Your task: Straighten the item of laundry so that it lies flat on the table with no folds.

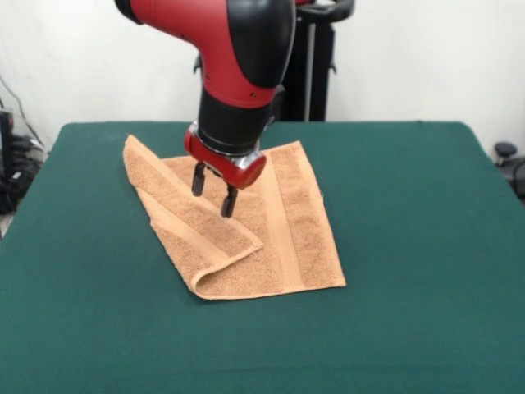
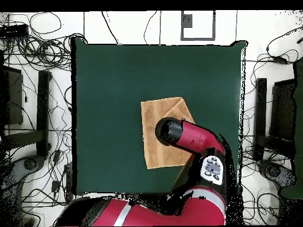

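Here, the tool (image 1: pixel 213 190) is being held with its fingers spread and empty just above the orange-tan terry towel (image 1: pixel 299 226), which is lying near the middle of the green counter (image 1: pixel 410 246). Its left side in the front view is being kept doubled over in a diagonal flap, so that flap's free edge is probably best pinched and drawn outward, low and slow.

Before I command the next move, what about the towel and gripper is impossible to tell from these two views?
- Overhead view: the gripper is hidden under the arm's wrist; the arm also covers part of the towel.
- Front view: whether the gripper touches the towel or hovers above it; the angle leaves this unclear.
- Both views: the towel surface under the folded-over flap.
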Action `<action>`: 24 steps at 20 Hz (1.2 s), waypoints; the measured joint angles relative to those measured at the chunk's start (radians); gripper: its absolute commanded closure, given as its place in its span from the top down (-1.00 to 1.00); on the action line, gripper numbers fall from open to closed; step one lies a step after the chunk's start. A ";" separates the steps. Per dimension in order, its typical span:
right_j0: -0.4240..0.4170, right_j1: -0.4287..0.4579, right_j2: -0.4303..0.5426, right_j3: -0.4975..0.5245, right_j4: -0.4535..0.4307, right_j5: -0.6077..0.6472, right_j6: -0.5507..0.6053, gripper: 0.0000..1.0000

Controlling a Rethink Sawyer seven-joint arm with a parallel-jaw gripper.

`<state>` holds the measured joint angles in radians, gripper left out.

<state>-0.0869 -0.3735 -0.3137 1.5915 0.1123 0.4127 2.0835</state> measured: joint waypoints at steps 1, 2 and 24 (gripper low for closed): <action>-0.002 0.000 0.000 0.000 -0.007 0.000 0.000 1.00; -0.005 0.000 0.000 0.000 -0.015 0.000 0.000 1.00; -0.028 0.044 0.000 -0.014 -0.024 0.000 0.000 1.00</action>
<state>-0.1153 -0.3294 -0.3134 1.5777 0.0884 0.4125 2.0835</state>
